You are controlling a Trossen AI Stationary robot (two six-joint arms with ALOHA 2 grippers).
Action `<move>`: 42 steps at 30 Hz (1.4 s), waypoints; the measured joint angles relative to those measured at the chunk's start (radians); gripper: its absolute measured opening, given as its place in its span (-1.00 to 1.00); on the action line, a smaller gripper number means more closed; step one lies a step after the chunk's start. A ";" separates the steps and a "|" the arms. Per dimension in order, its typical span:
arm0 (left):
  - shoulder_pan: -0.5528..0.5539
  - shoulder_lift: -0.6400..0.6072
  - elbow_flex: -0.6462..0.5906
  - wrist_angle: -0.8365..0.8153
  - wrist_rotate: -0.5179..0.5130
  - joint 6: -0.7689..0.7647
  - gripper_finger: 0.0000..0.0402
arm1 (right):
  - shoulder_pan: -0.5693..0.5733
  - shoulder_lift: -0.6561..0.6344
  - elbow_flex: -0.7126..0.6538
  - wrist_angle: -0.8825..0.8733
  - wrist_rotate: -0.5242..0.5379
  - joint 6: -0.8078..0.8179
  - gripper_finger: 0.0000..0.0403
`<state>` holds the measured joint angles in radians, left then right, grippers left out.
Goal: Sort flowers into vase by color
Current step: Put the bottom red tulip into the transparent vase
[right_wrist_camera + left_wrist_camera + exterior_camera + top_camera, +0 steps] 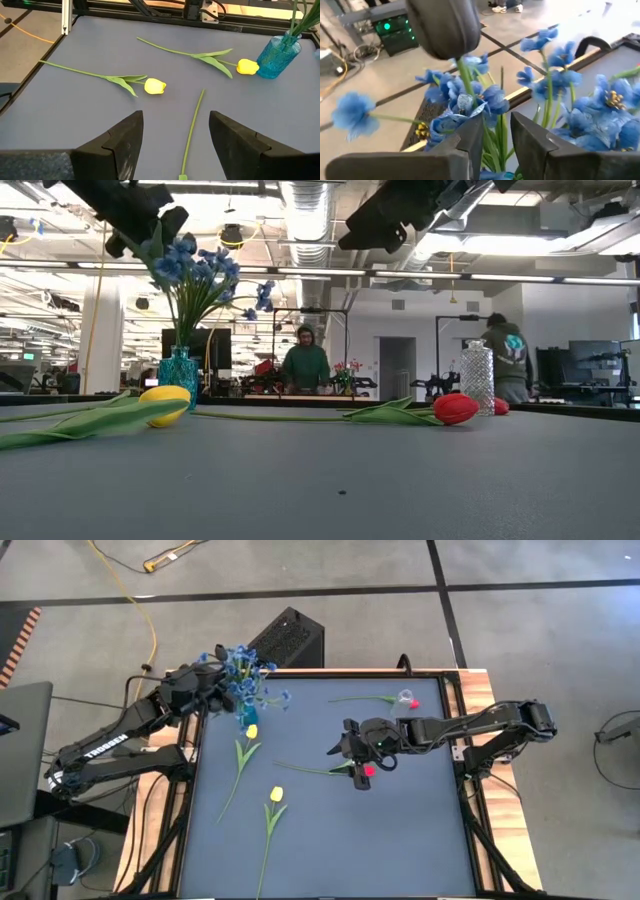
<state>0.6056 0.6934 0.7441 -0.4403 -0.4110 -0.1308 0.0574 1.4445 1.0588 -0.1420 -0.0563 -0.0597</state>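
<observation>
A bunch of blue flowers (243, 680) stands with its stems in a blue glass vase (181, 372) at the table's far left. My left gripper (497, 131) is open among the blossoms, its fingers on either side of the green stems (492, 145); whether they touch, I cannot tell. A red tulip (368, 770) lies flat on the mat, stem (192, 125) pointing left. My right gripper (176, 119) hovers open over that stem. A second red tulip (414, 703) lies by a clear vase (477, 378). Two yellow tulips (252, 730) (276, 794) lie on the left half.
The dark mat (400, 840) has free room along its near and right parts. A raised black frame (480, 690) borders the mat. A black box (288, 637) sits beyond the far edge. People stand in the room behind (305, 365).
</observation>
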 joint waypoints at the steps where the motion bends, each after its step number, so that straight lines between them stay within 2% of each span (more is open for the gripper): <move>1: 0.000 0.000 0.000 -0.005 -0.009 -0.027 -0.49 | 0.000 0.000 0.000 -0.003 0.000 0.000 0.26; 10: 0.000 0.006 0.000 -0.031 -0.040 -0.127 -0.07 | 0.000 0.000 0.000 -0.010 0.000 0.022 0.26; 15: 0.000 0.006 -0.001 -0.007 -0.040 -0.145 0.07 | 0.000 0.000 0.000 -0.010 -0.021 0.035 0.26; 25: 0.000 0.006 -0.001 -0.006 -0.036 -0.192 0.11 | 0.003 0.000 0.000 -0.008 -0.025 0.045 0.26; 33: 0.000 0.006 -0.001 -0.003 -0.105 -0.348 0.11 | 0.003 0.000 0.000 -0.007 -0.025 0.045 0.26; 42: 0.000 -0.038 0.029 -0.010 -0.137 -0.375 0.11 | 0.000 0.000 0.000 -0.007 -0.026 0.034 0.26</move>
<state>0.6052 0.6553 0.7735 -0.4503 -0.5481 -0.5062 0.0570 1.4445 1.0588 -0.1487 -0.0818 -0.0253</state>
